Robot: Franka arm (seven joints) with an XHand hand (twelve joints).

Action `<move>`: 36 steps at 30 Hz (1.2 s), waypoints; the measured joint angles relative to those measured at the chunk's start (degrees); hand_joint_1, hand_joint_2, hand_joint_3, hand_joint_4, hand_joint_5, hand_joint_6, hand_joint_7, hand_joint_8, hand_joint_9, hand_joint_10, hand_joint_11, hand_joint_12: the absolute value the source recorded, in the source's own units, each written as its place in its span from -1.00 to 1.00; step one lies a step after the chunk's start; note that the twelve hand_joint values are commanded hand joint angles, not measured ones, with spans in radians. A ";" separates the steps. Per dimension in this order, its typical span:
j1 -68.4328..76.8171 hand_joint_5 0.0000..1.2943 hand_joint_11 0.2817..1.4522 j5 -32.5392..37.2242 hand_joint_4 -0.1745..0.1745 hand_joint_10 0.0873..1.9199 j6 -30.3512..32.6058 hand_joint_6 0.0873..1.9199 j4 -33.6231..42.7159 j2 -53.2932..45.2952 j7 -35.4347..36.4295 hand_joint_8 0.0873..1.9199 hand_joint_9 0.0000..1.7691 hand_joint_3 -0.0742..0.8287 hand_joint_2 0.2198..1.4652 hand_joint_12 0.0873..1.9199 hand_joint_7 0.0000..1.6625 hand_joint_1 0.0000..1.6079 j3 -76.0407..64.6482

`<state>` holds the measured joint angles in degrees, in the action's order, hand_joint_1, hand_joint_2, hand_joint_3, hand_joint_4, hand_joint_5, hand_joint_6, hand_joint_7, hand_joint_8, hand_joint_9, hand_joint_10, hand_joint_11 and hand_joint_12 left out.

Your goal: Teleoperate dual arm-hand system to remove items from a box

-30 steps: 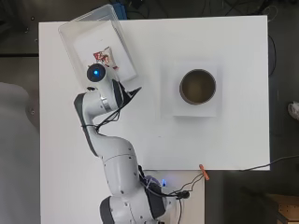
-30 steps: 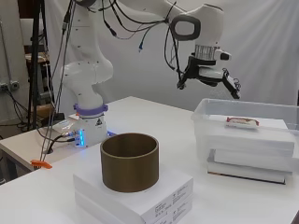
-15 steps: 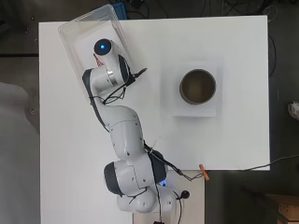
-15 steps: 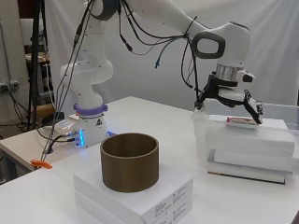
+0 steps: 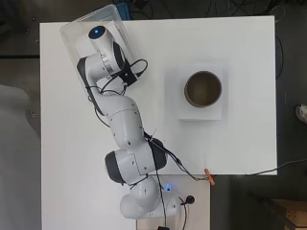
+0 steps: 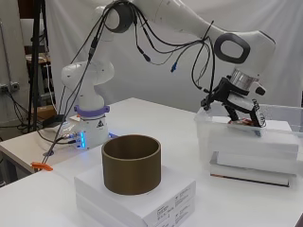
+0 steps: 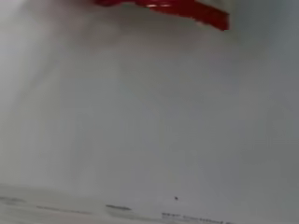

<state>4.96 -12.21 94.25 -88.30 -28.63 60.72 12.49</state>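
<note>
The hand (image 6: 242, 105) hangs inside the rim of the clear plastic box (image 6: 208, 130), which stands at the far left corner of the desk (image 5: 240, 57) in the overhead view. Its dark fingers (image 6: 258, 118) are closing and point downward, fairly straight, with nothing visibly held between them. Whether any fingertip touches the item cannot be determined, as the hand covers the contact area.

The item to be removed is a small flat packet with red markings (image 6: 240, 122). It lies on a raised white block inside the box, directly beneath the fingers. In the wrist view its red edge (image 7: 187, 11) appears very near the camera, with plain white surface filling the rest, which indicates the hand is low over the block. In the overhead view the arm hides the packet completely.

The raised block keeps the packet near rim height, presumably so that the fingers can reach it without descending deep between the walls.

A brown cylindrical container (image 6: 131, 163) stands on a white carton (image 6: 156, 198) at the right side of the desk, well apart from the box. It is judged to be the likely drop point, open side up.
</note>
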 joint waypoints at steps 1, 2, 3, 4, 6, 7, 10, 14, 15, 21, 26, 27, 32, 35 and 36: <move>-0.02 0.34 -0.07 0.55 -0.80 -0.31 0.77 -0.06 -0.68 0.26 0.18 -0.25 0.11 -0.81 0.42 -1.00 -0.02 0.47 -0.12; -0.08 0.32 -0.04 1.85 -0.91 -0.08 2.81 0.13 -2.81 1.55 0.57 -0.07 0.09 -0.82 0.47 -1.00 -0.06 0.57 -0.40; -0.08 0.29 -0.03 3.07 -0.96 0.05 4.60 0.24 -4.93 3.10 1.19 0.02 0.08 -0.83 0.50 -1.00 -0.08 0.63 -0.61; -0.10 0.26 0.00 4.82 -0.99 0.11 6.90 0.29 -7.90 5.69 2.28 0.05 0.09 -0.83 0.51 -0.98 -0.08 0.65 -0.90; -0.08 0.22 -0.14 7.81 -1.00 0.13 10.86 0.32 -12.73 12.14 4.43 0.04 0.12 -0.84 0.51 -0.64 -0.04 0.68 -1.26; -0.03 0.21 -0.21 9.03 -1.00 0.12 12.77 0.32 -14.68 15.81 5.53 0.03 0.13 -0.84 0.51 -0.48 -0.03 0.68 -1.37; 0.11 0.20 -0.40 13.02 -1.00 0.12 19.26 0.31 -18.16 23.88 8.89 0.01 0.15 -0.84 0.50 -0.06 0.00 0.69 -1.56; -1.33 0.22 -0.44 14.69 -0.51 0.16 22.36 0.18 -19.96 26.35 9.40 -0.05 0.18 -0.84 0.47 0.27 0.09 0.68 -0.34; -2.47 0.20 -0.44 14.12 -0.32 0.05 22.31 0.21 -20.79 26.12 9.54 0.01 0.20 -0.83 0.50 0.31 0.11 0.60 0.46; -3.28 0.21 -0.40 17.18 -0.36 0.02 19.58 0.21 -33.61 42.00 14.85 -0.06 0.23 -0.83 0.47 0.32 0.13 0.65 -6.48; -5.82 0.15 -0.25 14.67 -0.47 0.35 13.05 0.23 -43.67 69.95 18.10 0.25 0.17 -0.83 0.57 0.55 0.04 0.54 -17.15; -6.16 0.15 -0.19 13.99 -0.60 0.45 12.30 0.19 -44.00 73.97 19.18 0.32 0.17 -0.84 0.58 0.65 0.05 0.52 -19.76; -4.61 0.14 -0.12 12.20 -0.99 0.58 11.16 0.12 -40.22 72.05 26.08 0.40 0.23 -0.84 0.59 0.79 0.09 0.52 -34.19; -5.51 0.17 -0.20 14.19 -0.75 0.32 10.11 0.15 -34.33 58.85 31.09 0.29 0.24 -0.84 0.57 0.70 0.12 0.51 -39.60; -6.40 0.14 -0.27 14.59 -0.56 0.14 9.55 0.21 -31.56 51.37 32.78 0.25 0.24 -0.84 0.57 0.62 0.12 0.49 -41.20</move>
<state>-1.44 2.38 103.81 -119.87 22.74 93.50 -28.71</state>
